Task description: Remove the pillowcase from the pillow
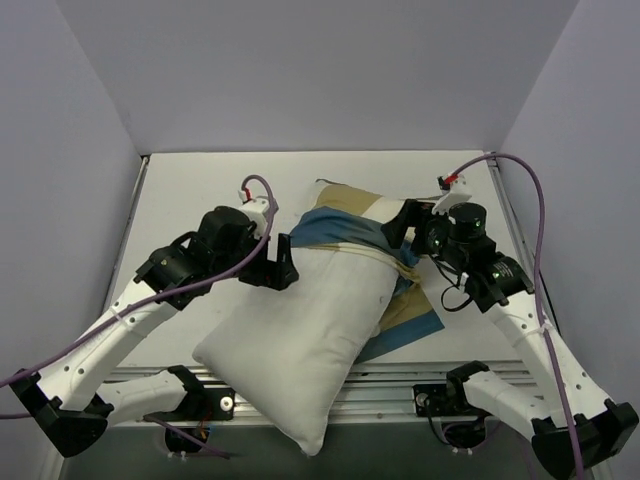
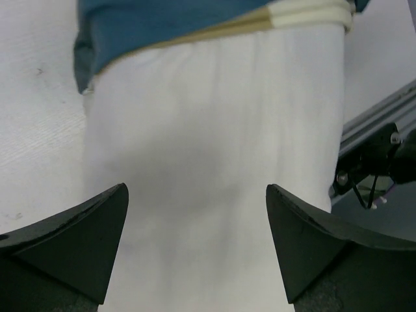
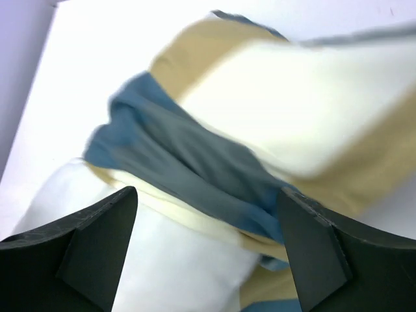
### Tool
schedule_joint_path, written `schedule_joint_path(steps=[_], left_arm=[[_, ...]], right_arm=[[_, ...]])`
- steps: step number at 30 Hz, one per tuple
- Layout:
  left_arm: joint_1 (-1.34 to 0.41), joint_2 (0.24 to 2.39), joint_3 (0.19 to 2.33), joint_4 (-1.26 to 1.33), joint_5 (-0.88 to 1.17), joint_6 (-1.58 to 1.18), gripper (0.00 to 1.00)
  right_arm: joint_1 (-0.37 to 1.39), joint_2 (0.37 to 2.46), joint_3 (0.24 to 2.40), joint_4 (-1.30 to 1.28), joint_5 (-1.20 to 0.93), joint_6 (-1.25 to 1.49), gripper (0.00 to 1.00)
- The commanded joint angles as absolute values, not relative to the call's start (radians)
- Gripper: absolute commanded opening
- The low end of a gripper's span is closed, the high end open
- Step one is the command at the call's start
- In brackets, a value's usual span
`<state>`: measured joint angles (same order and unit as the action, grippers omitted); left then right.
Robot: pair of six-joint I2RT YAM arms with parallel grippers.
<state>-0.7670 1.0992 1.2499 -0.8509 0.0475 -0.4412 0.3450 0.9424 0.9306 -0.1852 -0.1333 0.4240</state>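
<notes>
Left tool (image 1: pixel 283 262) and right tool (image 1: pixel 405 226) both stand spread, pinching nothing, one on either side of the pillowcase (image 1: pixel 352 205), which is bunched around the far end of the pillow (image 1: pixel 300 340). That pillow overhangs the near edge of the bench (image 1: pixel 190 190), so a careless tug may drag it off. The cloth is limp, rumpled patchwork; the cushion is plump, smooth and rectangular.

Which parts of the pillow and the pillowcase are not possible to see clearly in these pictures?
Top view: the far end of the pillow is hidden under the bunched pillowcase.
Right wrist view: the pillowcase is blurred; its opening edge is unclear.
Left wrist view: the bottom edge cuts off the pillow.
</notes>
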Motion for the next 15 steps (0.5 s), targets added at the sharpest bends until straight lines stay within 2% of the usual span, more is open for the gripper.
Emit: schedule_joint_path(steps=[1,5,9,15], left_arm=[[-0.690,1.101,1.284,-0.793,0.044,-0.457,0.94],[-0.577,1.124,1.203,-0.758,0.048,-0.465,0.94],[-0.540,1.166,1.129,-0.697,0.126,-0.485,0.94],[-0.538,1.213,1.082,-0.546,0.236,-0.515,0.94]], right_arm=[[0.391,0.985,1.025,-0.210,-0.144,0.324,0.83],[0.467,1.131,1.109,-0.186,-0.172,0.262,0.85],[0.537,1.265,1.140,-0.146,-0.074,0.206,0.86],[0.485,1.391,0.982,-0.013,0.048,0.262,0.84]])
